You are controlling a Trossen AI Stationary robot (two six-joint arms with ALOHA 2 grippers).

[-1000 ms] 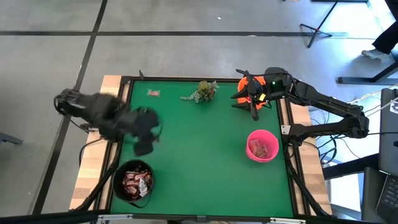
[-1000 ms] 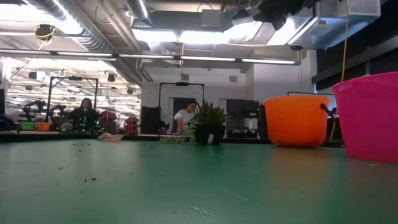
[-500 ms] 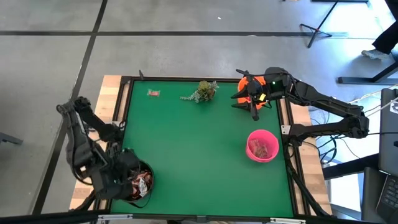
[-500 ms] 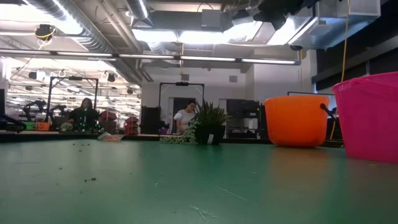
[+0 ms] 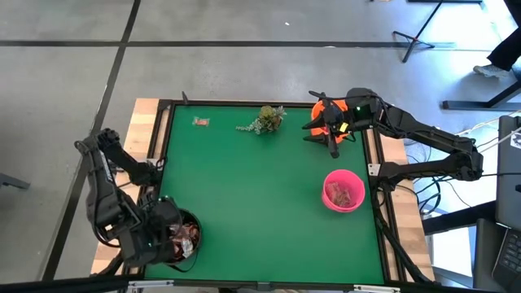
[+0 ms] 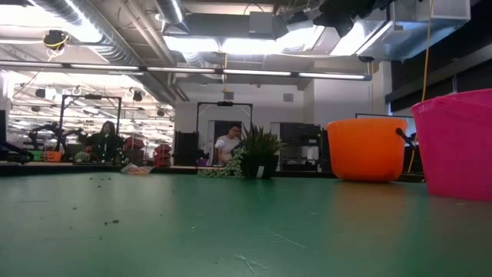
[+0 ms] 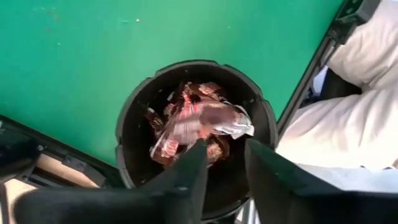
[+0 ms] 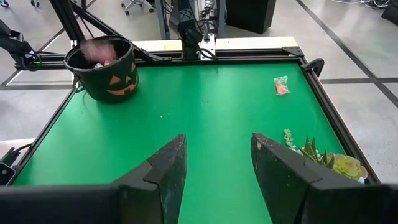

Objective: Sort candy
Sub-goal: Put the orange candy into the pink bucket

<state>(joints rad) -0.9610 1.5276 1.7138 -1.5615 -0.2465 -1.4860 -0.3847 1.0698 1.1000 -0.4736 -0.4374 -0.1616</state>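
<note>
One stray candy (image 8: 281, 86), high, low and R wrist.

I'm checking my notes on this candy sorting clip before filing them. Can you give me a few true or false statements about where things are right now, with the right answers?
1. The left gripper hangs open over the black bucket of candy. True.
2. The pink bowl is empty. False: the high view shows candy in it.
3. One loose packet lies on the green mat near the far left corner. True.
4. The right gripper is over the pink bowl. False: it is at the orange bowl by the far right corner.
5. The plant sprig stands inside the black bucket. False: it sits on the mat at the far edge.
</note>
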